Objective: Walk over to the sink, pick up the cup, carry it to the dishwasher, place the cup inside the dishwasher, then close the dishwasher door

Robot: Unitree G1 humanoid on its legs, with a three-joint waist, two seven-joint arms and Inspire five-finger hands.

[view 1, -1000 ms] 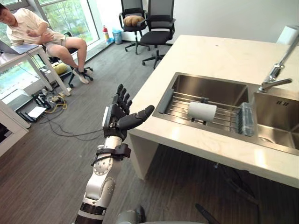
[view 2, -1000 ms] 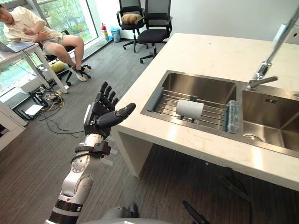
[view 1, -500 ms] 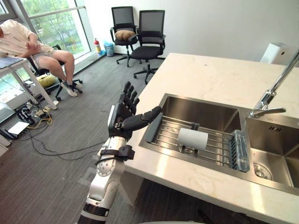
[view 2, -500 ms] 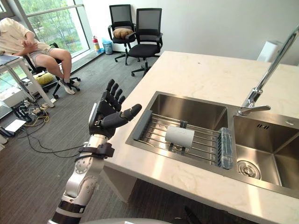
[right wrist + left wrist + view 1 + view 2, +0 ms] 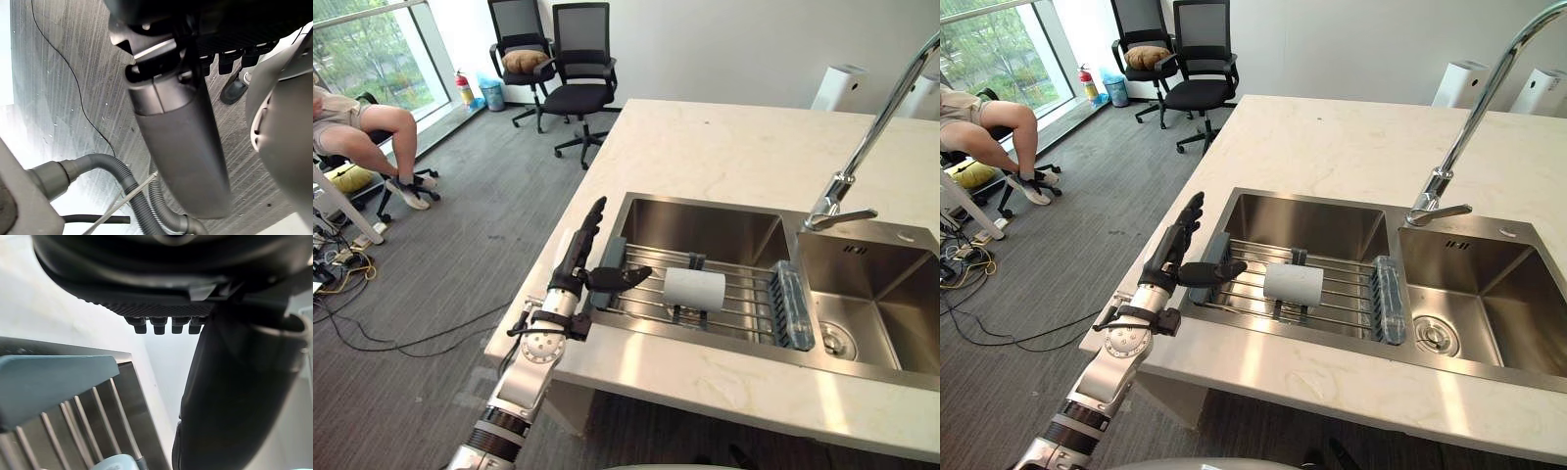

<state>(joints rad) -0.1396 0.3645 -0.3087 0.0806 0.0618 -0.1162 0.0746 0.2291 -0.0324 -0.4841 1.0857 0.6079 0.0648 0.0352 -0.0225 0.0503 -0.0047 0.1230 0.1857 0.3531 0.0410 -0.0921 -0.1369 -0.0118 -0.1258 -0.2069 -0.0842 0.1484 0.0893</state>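
Note:
A white cup (image 5: 694, 289) lies on its side on a wire rack (image 5: 739, 305) across the left basin of a steel sink (image 5: 705, 220). My left hand (image 5: 582, 259) is open over the counter edge at the sink's left rim. Its fingers point away and its thumb (image 5: 1219, 270) reaches toward the rack's grey end piece (image 5: 49, 382), a short way left of the cup. It holds nothing. In the left wrist view the rack bars (image 5: 88, 416) and a sliver of the cup (image 5: 115, 464) lie past the thumb. My right hand (image 5: 181, 142) hangs low over the floor, open.
A tall faucet (image 5: 862, 157) rises between the basins, and a clear ribbed piece (image 5: 790, 304) lies on the rack's right end. Pale stone counter (image 5: 724, 147) surrounds the sink. Office chairs (image 5: 573, 59) and a seated person (image 5: 362, 127) are at far left. Grey hoses (image 5: 98, 171) run near my right hand.
The camera has come closer to the sink. My left hand moved from beside the counter's corner to over its edge at the sink's left rim, now turned edge-on.

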